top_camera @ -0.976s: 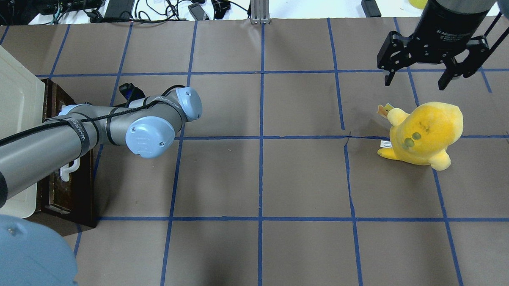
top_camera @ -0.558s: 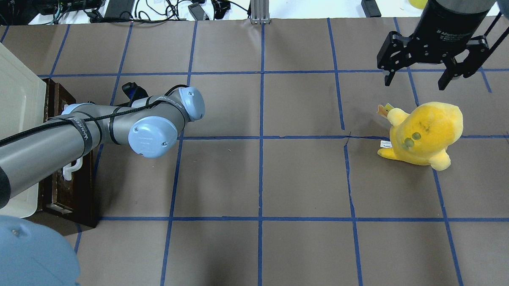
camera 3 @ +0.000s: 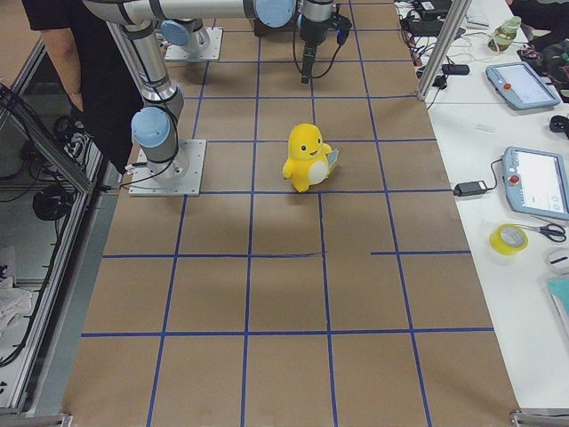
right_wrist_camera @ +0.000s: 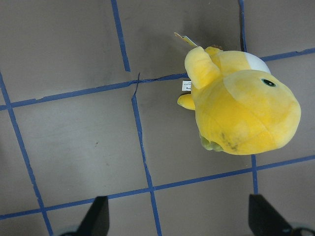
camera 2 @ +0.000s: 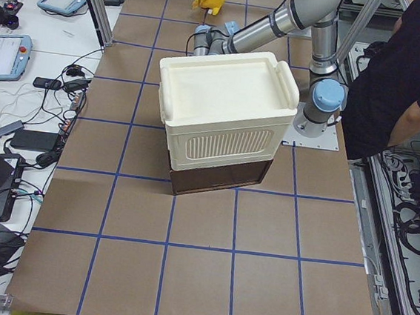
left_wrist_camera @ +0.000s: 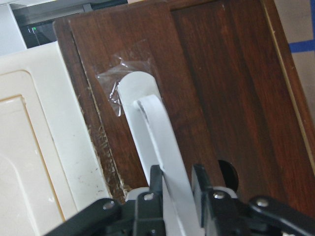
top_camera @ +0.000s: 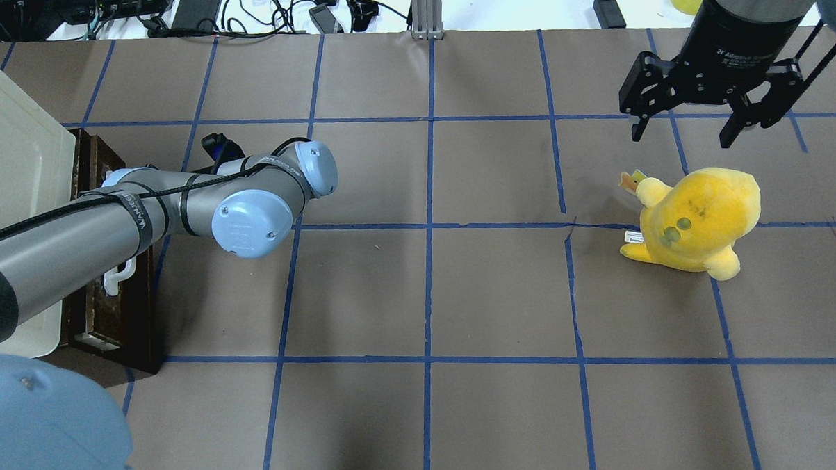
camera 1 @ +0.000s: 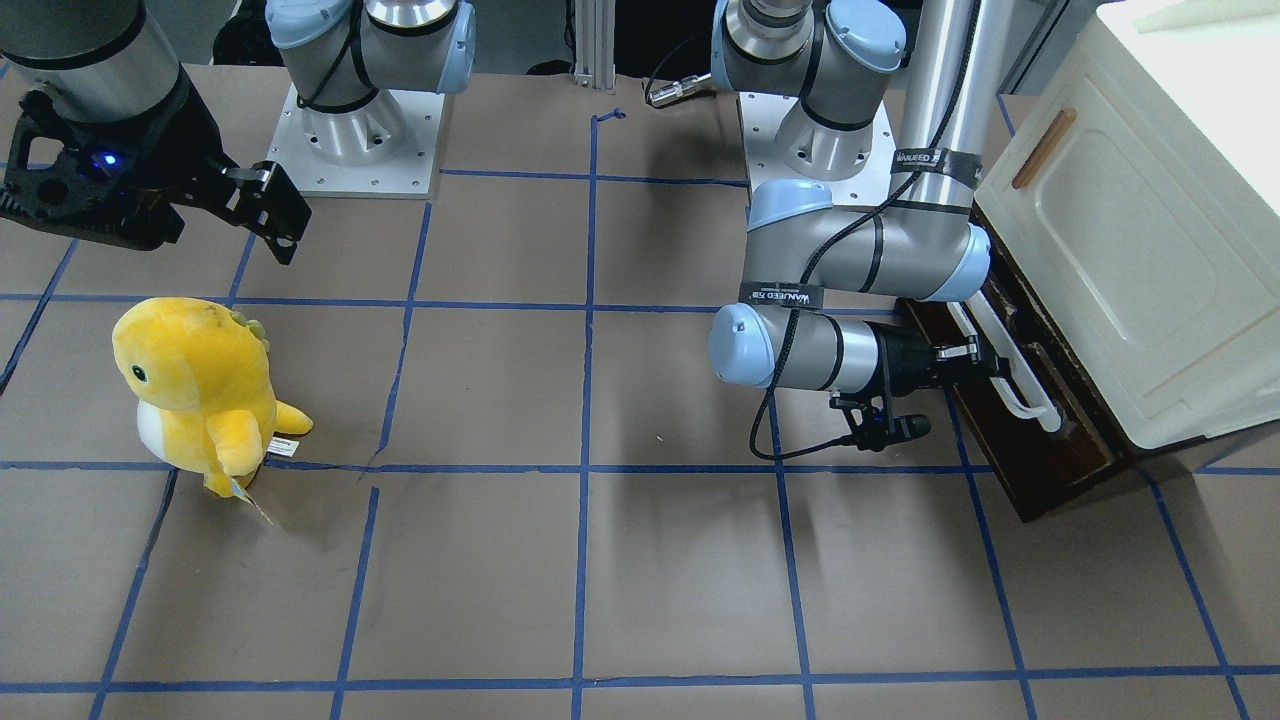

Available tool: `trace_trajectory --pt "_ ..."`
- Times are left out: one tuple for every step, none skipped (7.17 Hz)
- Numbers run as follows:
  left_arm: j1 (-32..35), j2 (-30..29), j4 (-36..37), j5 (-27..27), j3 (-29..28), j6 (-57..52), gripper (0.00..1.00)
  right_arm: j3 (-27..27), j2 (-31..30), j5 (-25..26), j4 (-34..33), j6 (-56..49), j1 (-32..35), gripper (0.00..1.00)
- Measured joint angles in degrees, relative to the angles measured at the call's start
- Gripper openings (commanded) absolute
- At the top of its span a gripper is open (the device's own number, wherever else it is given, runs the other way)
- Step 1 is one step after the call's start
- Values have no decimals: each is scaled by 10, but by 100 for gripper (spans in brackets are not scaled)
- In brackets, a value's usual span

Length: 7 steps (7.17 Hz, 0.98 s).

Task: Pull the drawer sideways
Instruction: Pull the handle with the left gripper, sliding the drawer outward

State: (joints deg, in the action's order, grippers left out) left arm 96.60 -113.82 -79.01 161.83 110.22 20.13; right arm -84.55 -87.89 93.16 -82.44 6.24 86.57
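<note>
From overhead I see the cream cabinet (top_camera: 10, 179) at the left edge of the table (top_camera: 457, 299). The drawer (top_camera: 119, 318) sits directly beneath it, its dark front jutting past the cabinet's face. One end of the white handle (top_camera: 114, 278) peeks out from under my left arm (top_camera: 77, 237), which hides its jaws here. The right gripper (top_camera: 681, 136) hangs far from the cabinet, jaws spread wide and empty. A yellow plush toy (top_camera: 696, 220) stands on the table near it.

From the front, the left gripper (camera 1: 992, 362) reaches level at the handle, just in front of the cabinet's lower edge.

My left wrist camera shows the jaws narrowed onto the handle, one finger (left_wrist_camera: 156, 182) on each side against the bar.

My right wrist camera looks down on the toy, with a fingertip in each bottom corner, wide apart.
</note>
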Motion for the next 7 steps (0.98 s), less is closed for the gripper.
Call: trace_trajectory --pt "1 0 0 0 0 0 10 0 0 0 0 0 0 100" --pt "3 0 0 0 0 0 10 0 0 0 0 0 0 100" --pt "4 0 0 1 -1 -1 10 0 0 0 0 0 0 100" --pt "5 0 0 1 -1 -2 10 0 0 0 0 0 0 100" --pt "5 1 0 1 -2 -3 10 0 0 0 0 0 0 100" --pt "7 0 0 1 -2 -4 10 0 0 0 0 0 0 100" --pt "10 0 0 1 -3 -4 10 0 0 0 0 0 0 100"
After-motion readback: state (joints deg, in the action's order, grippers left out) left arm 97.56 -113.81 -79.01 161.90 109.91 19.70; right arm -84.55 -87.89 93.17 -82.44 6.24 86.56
